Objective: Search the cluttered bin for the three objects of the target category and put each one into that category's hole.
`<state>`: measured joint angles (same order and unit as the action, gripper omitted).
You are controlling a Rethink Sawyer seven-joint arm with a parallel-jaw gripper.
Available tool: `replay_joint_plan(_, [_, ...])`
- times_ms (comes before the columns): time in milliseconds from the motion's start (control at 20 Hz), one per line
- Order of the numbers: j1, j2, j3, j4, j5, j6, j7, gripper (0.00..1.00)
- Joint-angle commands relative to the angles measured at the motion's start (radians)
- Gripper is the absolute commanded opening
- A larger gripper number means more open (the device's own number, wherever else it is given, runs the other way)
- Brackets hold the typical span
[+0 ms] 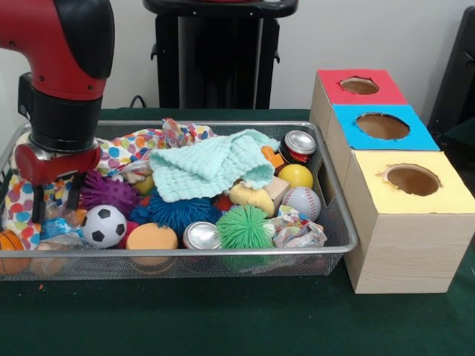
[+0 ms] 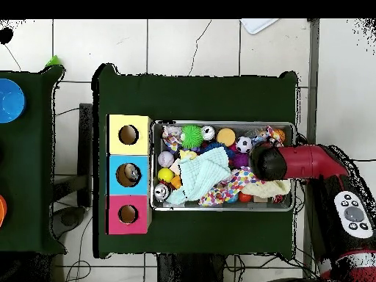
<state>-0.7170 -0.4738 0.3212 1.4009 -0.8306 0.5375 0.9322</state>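
Note:
The wire-mesh bin (image 1: 349, 239) is packed with toys; it also shows in the overhead view (image 2: 220, 123). My gripper (image 1: 56, 204) hangs over the bin's left end, its two dark fingers (image 1: 36, 202) apart and low among the clutter. Just under them lies a clear crinkly plastic container (image 1: 59, 225) with a bluish glint, beside the soccer ball (image 1: 104, 226). The fingers straddle its top without closing on it. The blue-topped box's hole (image 1: 382, 126) stands right of the bin; in the overhead view the hole (image 2: 128, 175) shows something pale inside. There my wrist (image 2: 267, 163) hides the gripper.
Red-topped box (image 1: 359, 85) and yellow-topped box (image 1: 413, 179) flank the blue one. The bin holds a mint cloth (image 1: 211, 167), silver cans (image 1: 201, 236) (image 1: 299, 144), a green spiky ball (image 1: 243, 226), a baseball (image 1: 302, 202), a dotted paper wad (image 1: 297, 230) and a purple spiky ball (image 1: 107, 193).

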Motion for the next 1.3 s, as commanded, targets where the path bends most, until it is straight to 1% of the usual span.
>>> replay_joint_plan(50, [0.014,0.07,-0.025,0.018,-0.077,-0.071,0.042,1.0])
replay_joint_plan(300, [0.003,0.088,-0.018,0.02,-0.062,-0.116,0.065,1.0])
replay_joint_plan(600, [0.016,0.093,-0.033,0.019,-0.049,-0.122,0.074,1.0])
replay_joint_plan(700, [0.005,0.096,-0.026,0.03,-0.023,-0.132,0.096,1.0])
replay_joint_plan(750, [-0.001,0.097,-0.023,0.035,-0.007,-0.13,0.109,0.0])
replay_joint_plan(850, [0.007,0.097,-0.028,0.032,-0.005,-0.111,0.107,0.0])
replay_joint_plan(950, [0.006,0.095,-0.025,0.04,-0.002,-0.117,0.108,0.0])
replay_joint_plan(1000, [0.005,0.092,-0.015,0.045,-0.009,-0.119,0.086,0.0])
replay_joint_plan(1050, [0.009,0.089,-0.017,0.046,-0.007,-0.11,0.085,0.0])
replay_joint_plan(1150, [0.006,0.078,-0.014,0.056,0.014,-0.095,0.096,0.0])
replay_joint_plan(1300, [0.009,0.044,-0.004,0.077,0.037,-0.056,0.078,0.0])
